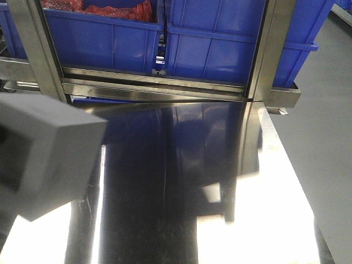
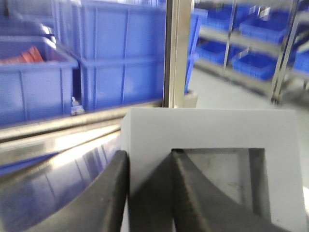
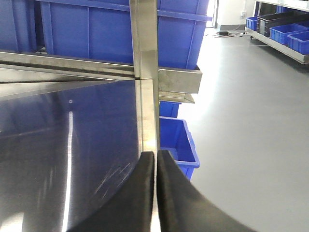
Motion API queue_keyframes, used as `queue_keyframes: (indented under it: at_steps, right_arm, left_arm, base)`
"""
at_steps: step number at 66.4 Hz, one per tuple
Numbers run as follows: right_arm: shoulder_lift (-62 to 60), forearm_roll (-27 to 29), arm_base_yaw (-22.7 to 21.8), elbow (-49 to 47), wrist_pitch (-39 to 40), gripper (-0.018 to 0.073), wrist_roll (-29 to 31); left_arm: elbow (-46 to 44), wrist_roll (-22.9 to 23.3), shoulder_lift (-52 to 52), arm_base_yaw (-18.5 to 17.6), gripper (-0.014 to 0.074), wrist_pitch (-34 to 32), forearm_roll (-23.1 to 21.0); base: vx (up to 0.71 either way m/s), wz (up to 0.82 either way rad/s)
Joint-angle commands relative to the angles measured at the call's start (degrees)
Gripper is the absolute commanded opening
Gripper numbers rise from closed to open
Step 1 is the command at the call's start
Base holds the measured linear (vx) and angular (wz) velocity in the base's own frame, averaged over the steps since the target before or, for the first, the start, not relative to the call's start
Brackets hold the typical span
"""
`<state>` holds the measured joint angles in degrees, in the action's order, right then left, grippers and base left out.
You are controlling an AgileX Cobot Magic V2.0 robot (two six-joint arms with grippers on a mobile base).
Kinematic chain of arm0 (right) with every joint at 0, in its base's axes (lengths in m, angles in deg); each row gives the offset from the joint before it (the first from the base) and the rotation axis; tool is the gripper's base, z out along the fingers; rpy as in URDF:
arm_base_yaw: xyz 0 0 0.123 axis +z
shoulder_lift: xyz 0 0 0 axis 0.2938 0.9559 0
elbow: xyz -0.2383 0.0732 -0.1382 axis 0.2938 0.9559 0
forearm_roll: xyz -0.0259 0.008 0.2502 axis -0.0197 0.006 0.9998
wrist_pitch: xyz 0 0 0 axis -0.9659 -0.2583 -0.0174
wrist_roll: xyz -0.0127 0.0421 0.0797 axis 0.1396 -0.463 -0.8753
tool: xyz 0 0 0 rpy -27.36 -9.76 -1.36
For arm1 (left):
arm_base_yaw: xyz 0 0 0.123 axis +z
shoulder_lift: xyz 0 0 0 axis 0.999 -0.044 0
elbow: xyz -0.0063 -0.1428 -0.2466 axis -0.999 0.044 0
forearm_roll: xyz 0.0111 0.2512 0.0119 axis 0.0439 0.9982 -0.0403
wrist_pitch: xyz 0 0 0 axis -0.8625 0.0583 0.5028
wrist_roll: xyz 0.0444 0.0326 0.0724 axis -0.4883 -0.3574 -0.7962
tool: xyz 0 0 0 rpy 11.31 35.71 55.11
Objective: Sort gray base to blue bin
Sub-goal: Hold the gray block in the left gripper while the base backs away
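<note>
The left tool (image 2: 149,154) grips the gray base (image 2: 207,130) by one wall, with one dark finger (image 2: 113,193) pressed on the outer face and the other inside the square recess, which faces the wrist camera. In the front view the gray base (image 1: 44,154) looms large and tilted at the frame's left edge, over the near left part of the polished steel tabletop (image 1: 181,181); it is held well clear of the surface. The right tool (image 3: 155,153) hangs above the tabletop's right edge (image 3: 72,145), its two black fingers pressed flat together with nothing between them. Past the tabletop's far edge a steel rail (image 1: 154,85) runs across, crossed by a steel upright (image 1: 272,49). Behind the rail, blue bins (image 1: 214,52) stand side by side, well apart from the gray base; the one toward the frame's left holds red material (image 1: 110,11). Below the tabletop's right corner, a smaller blue crate (image 3: 181,145) sits on the gray floor (image 3: 251,121). Farther off, metal shelving (image 2: 251,53) carries more blue crates.
</note>
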<state>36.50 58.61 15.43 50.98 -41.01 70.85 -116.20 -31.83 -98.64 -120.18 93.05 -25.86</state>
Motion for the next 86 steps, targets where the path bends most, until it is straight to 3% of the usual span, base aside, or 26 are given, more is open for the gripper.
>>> queue_keyframes:
  at_steps: [1,28,86]
  right_arm:
    - [1.0,-0.3,-0.2,0.1,4.1,-0.0005,0.7]
    - [1.0,-0.3,-0.2,0.1,4.1,-0.0005,0.7]
    - [1.0,-0.3,-0.2,0.1,4.1,-0.0005,0.7]
  left_arm:
    - [2.0,0.8,5.9,-0.2,-0.0006,-7.0,0.0]
    - [12.9,0.8,23.1,-0.2,-0.0006,-7.3,0.0]
    - [13.2,0.8,23.2,-0.2,-0.0006,-7.3,0.0]
  base:
    - [0.0,0.0]
    - [0.0,0.0]
    - [0.0,0.0]
